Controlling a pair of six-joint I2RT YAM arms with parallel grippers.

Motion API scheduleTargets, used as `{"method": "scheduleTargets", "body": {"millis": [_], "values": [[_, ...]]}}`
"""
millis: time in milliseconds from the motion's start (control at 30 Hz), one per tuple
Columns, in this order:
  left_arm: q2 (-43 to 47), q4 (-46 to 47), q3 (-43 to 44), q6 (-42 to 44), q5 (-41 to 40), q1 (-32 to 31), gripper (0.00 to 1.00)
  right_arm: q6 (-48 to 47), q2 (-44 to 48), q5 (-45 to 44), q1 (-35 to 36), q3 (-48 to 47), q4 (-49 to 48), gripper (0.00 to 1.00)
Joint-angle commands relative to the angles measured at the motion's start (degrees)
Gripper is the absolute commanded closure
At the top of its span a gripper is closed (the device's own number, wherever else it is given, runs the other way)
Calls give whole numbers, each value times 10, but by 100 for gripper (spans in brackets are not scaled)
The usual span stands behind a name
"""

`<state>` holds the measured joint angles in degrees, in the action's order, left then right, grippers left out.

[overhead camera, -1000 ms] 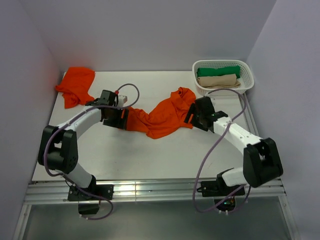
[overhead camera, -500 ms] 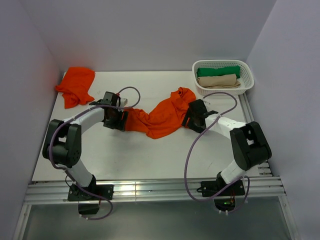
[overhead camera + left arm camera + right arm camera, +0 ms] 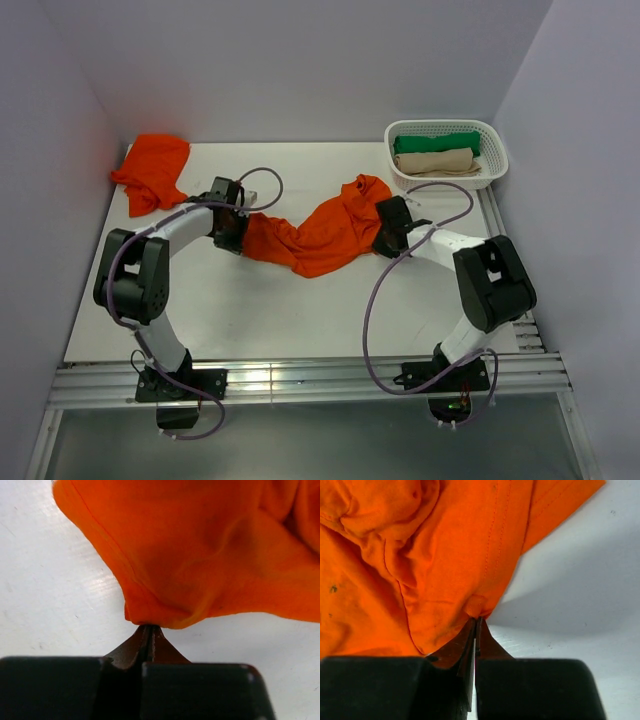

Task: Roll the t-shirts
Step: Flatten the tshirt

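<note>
now both grippers are pinching the same crumpled orange t-shirt (image 3: 315, 235) lying mid-table. left gripper (image 3: 150, 630) is closing tight on a bunched edge at the shirt's left end; right gripper (image 3: 476, 622) is nipping a hem fold at its right end. the shirt's long axis is running left to right between them, sagging toward the near edge. each arm is sitting at its own end, neither nearer. judging: pulling apart should be flattening it for rolling. second orange t-shirt (image 3: 152, 172) is waiting at the far left corner; white mesh basket (image 3: 495, 165) is holding rolled cloth at far right.
</note>
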<state>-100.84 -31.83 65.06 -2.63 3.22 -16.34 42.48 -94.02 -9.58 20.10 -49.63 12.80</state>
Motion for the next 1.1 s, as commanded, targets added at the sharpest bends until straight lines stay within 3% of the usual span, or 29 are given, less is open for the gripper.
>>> {"method": "scheduleTargets", "body": {"millis": [0,233,600,833,1067], "values": [[17,-2,41,1,0,3,100,8,58,-10,-4,-22,4,100],[64,-44,78,18,9,18,100,0,221,-49,-4,-56,105,100],[93,-105,116,56,42,66,100,-12,322,-57,-4,-126,202,100],[79,-145,181,62,79,81,100,-33,306,-61,-3,-173,233,100],[48,-208,329,47,110,95,100,-77,241,-68,-3,-321,261,100]]}}
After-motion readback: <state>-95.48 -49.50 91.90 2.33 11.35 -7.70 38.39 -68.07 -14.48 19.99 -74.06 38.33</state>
